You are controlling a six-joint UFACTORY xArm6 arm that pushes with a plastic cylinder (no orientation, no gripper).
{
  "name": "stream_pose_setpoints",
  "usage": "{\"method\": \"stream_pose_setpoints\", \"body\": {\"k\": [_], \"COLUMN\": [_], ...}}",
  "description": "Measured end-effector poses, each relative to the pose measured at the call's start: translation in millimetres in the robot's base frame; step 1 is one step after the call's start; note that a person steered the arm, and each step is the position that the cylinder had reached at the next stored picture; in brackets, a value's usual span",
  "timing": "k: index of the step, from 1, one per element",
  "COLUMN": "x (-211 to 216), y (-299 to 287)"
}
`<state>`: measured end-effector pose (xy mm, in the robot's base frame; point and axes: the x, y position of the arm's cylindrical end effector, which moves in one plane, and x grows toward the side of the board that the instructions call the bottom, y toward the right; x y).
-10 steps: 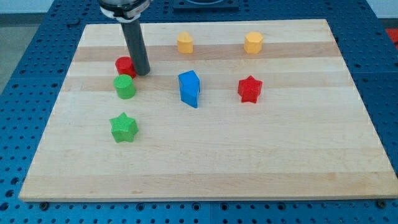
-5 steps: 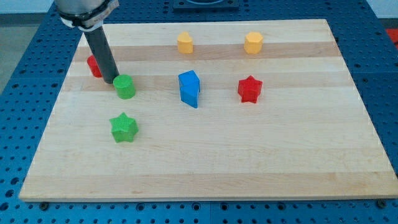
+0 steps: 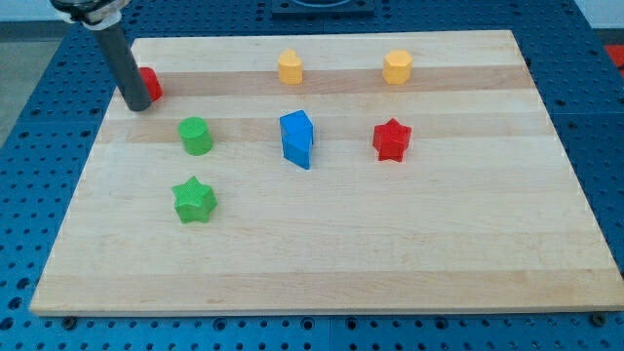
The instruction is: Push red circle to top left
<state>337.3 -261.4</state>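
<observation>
- The end effector is a straight dark rod with no jaws to open or close, so it grips nothing; my tip [image 3: 137, 106] rests on the surface near the view's left edge, touching the lower-left side of the small red plastic circle block [image 3: 149, 83].
- The red circle is partly hidden behind the rod and sits in the upper-left region of the pale wooden surface [image 3: 322, 253], close to the left edge but a little short of the corner.
- Over the last second the rod has swept from beside the green cylinder block [image 3: 196, 136] toward the view's left and then upward, and the red circle has travelled with it, first leftward, then up.
- That shift suggests the task is nearly done; a short further push toward the view's top left would likely finish it, with some risk of sliding the block off the edge.
- The green cylinder now stands well apart from the tip, unmoved.
- Further out, the green star block [image 3: 194, 200], blue angular block [image 3: 297, 138], red star block [image 3: 391, 139] and two yellow blocks [image 3: 291, 67] [image 3: 397, 67] have stayed put.
</observation>
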Motion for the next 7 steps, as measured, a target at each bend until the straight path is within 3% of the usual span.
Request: {"method": "stream_pose_setpoints", "body": {"k": [2, 5, 7], "x": [-28, -20, -63], "y": [16, 50, 55]}}
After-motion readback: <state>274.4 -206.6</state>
